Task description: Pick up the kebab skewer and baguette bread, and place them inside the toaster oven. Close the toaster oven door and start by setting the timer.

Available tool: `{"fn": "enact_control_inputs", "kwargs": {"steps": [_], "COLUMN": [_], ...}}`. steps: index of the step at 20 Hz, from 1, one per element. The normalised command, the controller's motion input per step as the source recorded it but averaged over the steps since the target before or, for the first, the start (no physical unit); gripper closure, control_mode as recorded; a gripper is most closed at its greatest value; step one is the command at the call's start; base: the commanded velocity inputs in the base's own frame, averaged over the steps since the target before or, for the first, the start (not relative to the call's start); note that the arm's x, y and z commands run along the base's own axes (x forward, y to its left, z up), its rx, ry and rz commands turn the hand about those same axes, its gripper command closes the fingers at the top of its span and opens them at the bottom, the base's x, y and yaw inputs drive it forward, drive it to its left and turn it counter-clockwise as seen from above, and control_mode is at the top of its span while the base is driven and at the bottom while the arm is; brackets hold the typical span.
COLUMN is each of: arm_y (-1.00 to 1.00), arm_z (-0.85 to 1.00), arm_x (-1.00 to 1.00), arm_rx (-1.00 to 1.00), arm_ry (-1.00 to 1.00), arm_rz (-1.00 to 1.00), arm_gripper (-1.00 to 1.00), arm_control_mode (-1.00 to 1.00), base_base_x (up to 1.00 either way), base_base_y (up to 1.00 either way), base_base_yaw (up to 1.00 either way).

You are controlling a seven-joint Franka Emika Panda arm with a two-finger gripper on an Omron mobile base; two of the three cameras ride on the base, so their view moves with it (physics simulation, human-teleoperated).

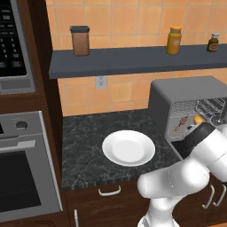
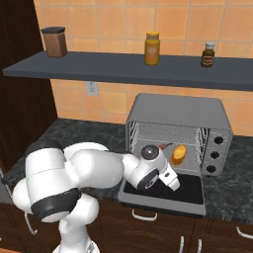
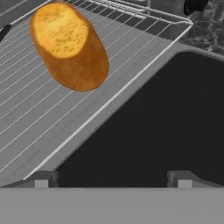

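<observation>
Left base view: the toaster oven [image 1: 186,99] stands open on the surface [image 1: 84,146] beside a white plate [image 1: 128,147]. Right base view: baguette bread [image 2: 178,154] and kebab skewer [image 2: 164,147] lie on its rack. Hand view: the pincer [image 3: 113,179] is released, empty, above the toaster oven door [image 3: 148,127].

Left base view: behind arm at left, looks forward-down over counter [image 1: 84,146], plate [image 1: 128,147], wall oven [image 1: 24,173]; toaster oven [image 1: 188,95] at right edge. Right base view: behind arm at right, faces toaster oven [image 2: 175,116] head-on, nearer. Both share toaster oven, shelf [image 1: 133,60], counter. Hand view: very close, looks down at wire rack [image 3: 52,118], baguette bread [image 3: 70,46], open toaster oven door [image 3: 148,131].
</observation>
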Motion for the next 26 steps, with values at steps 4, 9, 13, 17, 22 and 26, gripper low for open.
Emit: {"fn": "enact_control_inputs", "kwargs": {"steps": [4,9,13,17,22,26], "arm_y": [0.09,0.14,0.01,0.0,-0.04,-0.04], "arm_z": [0.0,0.0,0.0,0.01,0.18,0.36], "arm_x": [0.47,0.27,0.04,-0.09,-0.64,-0.94], "arm_rx": [0.0,0.0,0.0,0.0,0.0,-0.02], "arm_ry": [-0.11,-0.09,-0.05,0.0,0.0,0.0], "arm_rz": [-0.08,-0.03,0.0,0.0,0.07,0.26], "arm_gripper": [-1.0,-1.0,-1.0,-1.0,-1.0,-1.0], "arm_control_mode": [-1.0,-1.0,-1.0,-1.0,-1.0,-1.0], "base_base_x": [0.0,0.0,0.0,0.0,0.0,0.0], "base_base_y": [0.0,0.0,0.0,0.0,0.0,0.0], "base_base_yaw": [0.0,0.0,0.0,0.0,0.0,0.0]}}
